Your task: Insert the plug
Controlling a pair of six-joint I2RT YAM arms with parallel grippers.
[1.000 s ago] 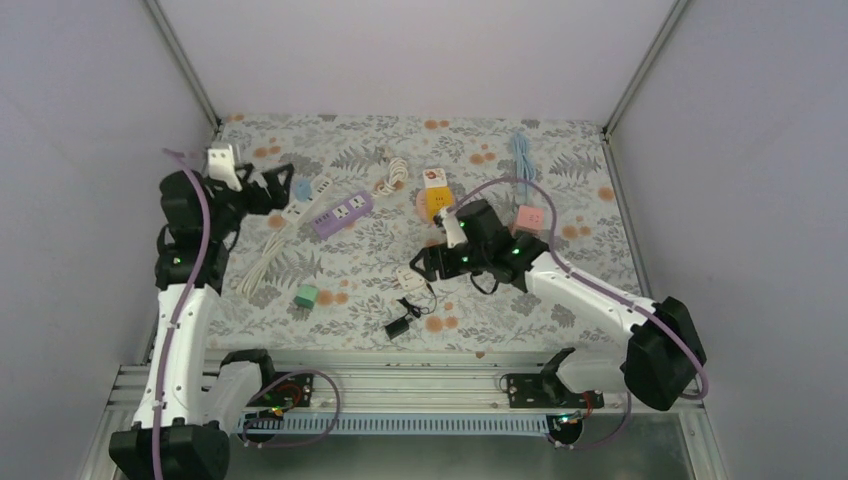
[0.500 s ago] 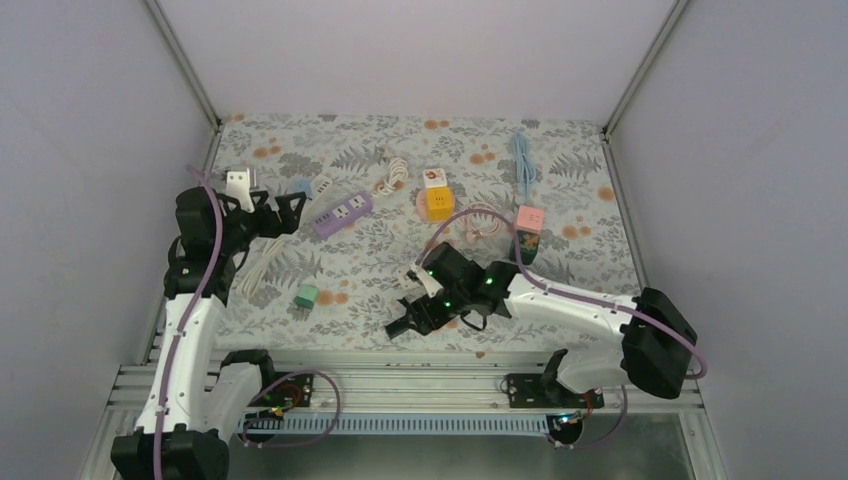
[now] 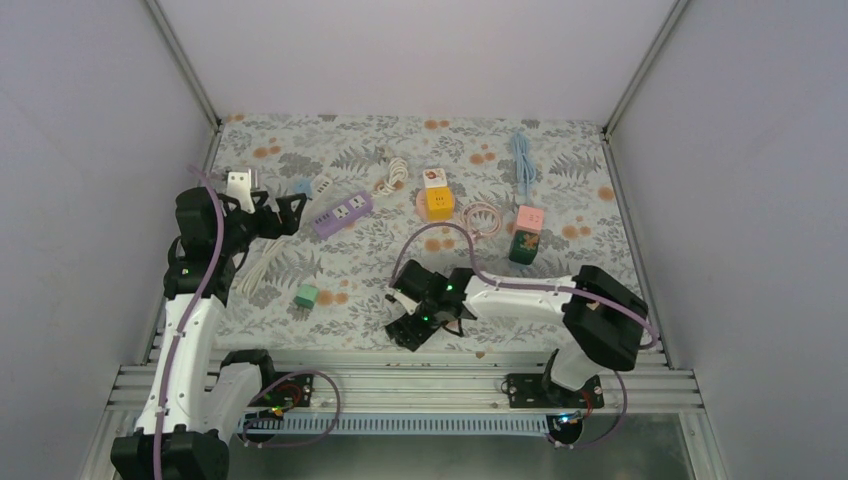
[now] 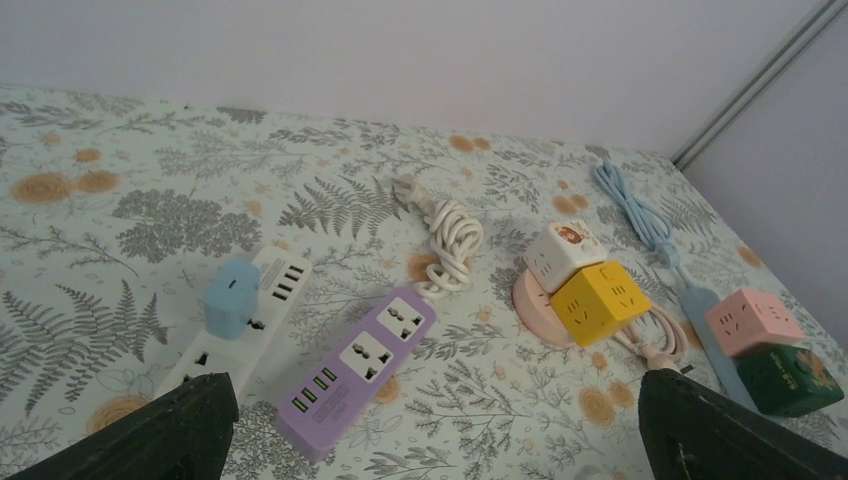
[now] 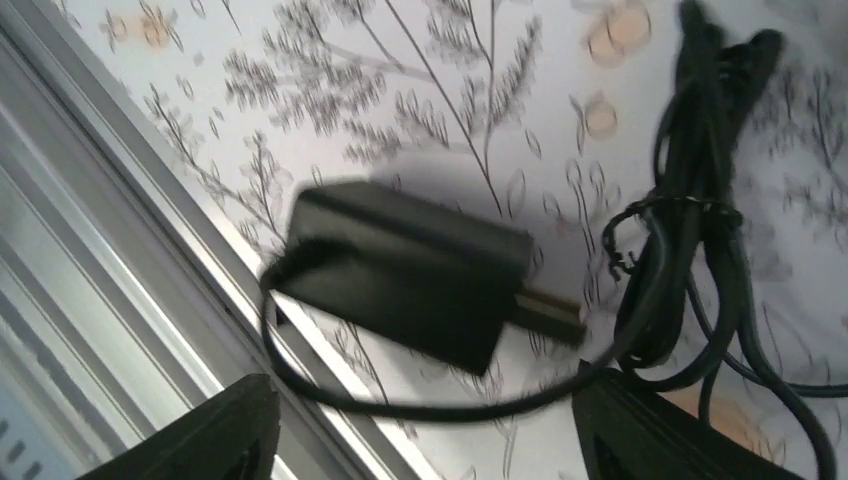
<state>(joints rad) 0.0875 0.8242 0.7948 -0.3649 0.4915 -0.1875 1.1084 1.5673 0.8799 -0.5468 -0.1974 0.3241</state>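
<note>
Black plug adapter [image 5: 410, 275] lies flat on the floral cloth [image 5: 400, 80] at the table's near edge, just beside the metal rail [image 5: 100, 250]. Its prongs point toward its bundled black cord [image 5: 690, 200]. I see the right gripper [image 5: 420, 390] hanging over the adapter, jaws apart on either side of it, nothing gripped. Left gripper [image 4: 435, 395] is spread wide and empty, well apart from the plug, over the purple power strip [image 4: 355, 370]. A white power strip [image 4: 265, 320] lies beside the purple one.
</note>
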